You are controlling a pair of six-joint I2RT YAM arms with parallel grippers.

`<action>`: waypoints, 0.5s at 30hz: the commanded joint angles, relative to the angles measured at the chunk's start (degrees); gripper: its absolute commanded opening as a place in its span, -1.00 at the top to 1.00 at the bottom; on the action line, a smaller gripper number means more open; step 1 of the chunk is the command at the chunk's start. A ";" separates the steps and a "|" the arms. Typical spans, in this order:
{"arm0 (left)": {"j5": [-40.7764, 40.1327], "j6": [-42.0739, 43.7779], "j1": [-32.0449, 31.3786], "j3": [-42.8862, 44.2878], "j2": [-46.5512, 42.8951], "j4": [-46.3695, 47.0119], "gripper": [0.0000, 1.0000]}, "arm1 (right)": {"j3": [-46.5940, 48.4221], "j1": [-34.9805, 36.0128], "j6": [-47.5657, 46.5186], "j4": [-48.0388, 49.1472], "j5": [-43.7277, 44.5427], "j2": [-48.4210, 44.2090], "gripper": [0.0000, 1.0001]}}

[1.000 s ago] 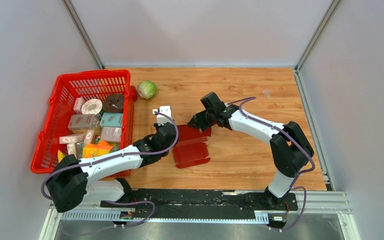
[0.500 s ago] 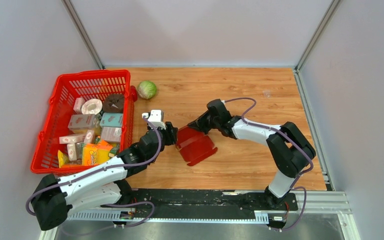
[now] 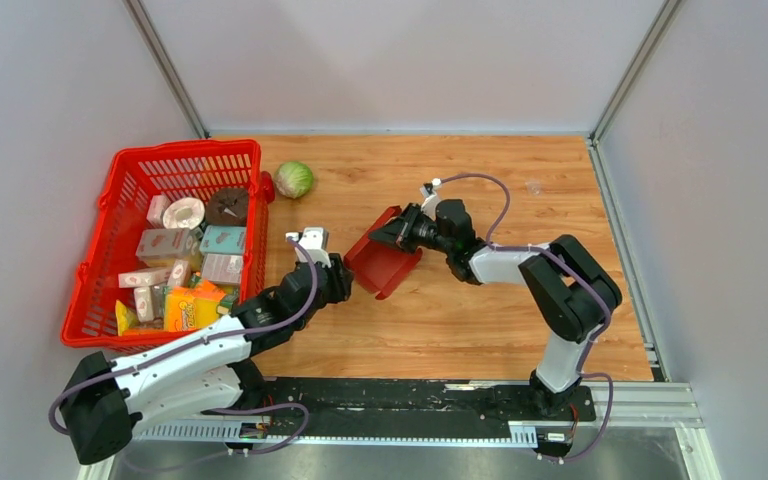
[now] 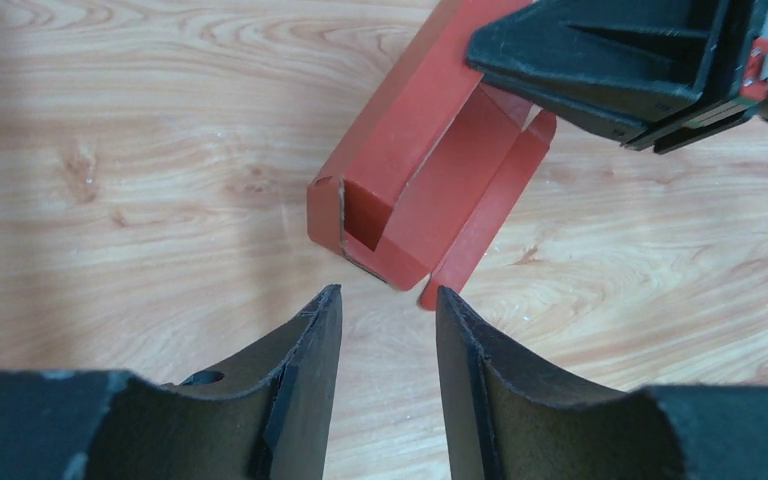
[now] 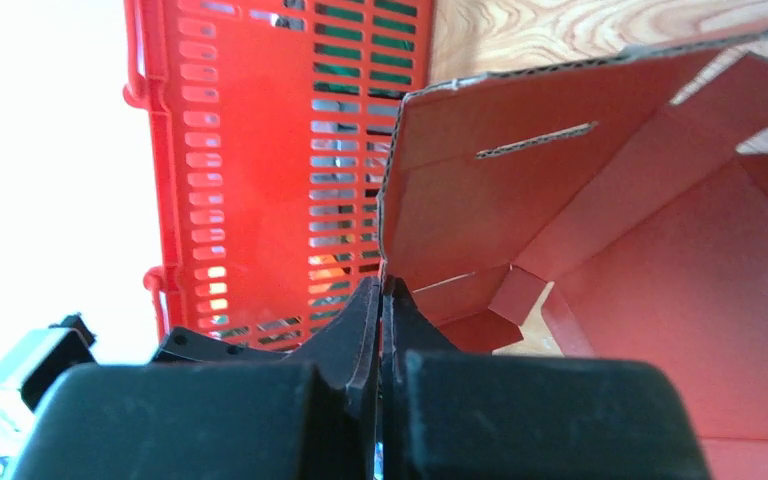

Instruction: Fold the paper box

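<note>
The paper box (image 3: 384, 264) is dark red cardboard, partly folded, with side walls up and flaps loose, tilted on the wooden table. My right gripper (image 3: 401, 231) is shut on the upper edge of one wall, seen close in the right wrist view (image 5: 381, 285) next to a slotted panel of the paper box (image 5: 660, 260). My left gripper (image 3: 346, 281) is just off the box's near-left corner. In the left wrist view it (image 4: 388, 292) is open and holds nothing, and the box's end (image 4: 410, 180) lies just beyond its fingertips (image 4: 322, 310).
A red mesh basket (image 3: 120, 215) with several cartons and packets stands at the left, close to the left arm. It fills the background of the right wrist view (image 5: 260, 150). A green cabbage (image 3: 294, 179) lies just right of it. Grey walls enclose the table.
My left gripper has opened and drawn back toward the near left. The right gripper has swung the box up and leftward, from lying nearly flat to tilted.
</note>
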 commanded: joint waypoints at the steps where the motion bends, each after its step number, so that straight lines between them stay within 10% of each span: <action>1: -0.98 -3.44 -0.11 0.64 -3.01 -4.79 0.04 | -1.60 -1.06 -4.31 9.48 -5.24 4.75 1.00; 15: 5.32 -0.54 5.07 5.47 0.94 -9.01 0.13 | 1.91 -3.87 -5.88 8.88 -12.44 11.08 1.00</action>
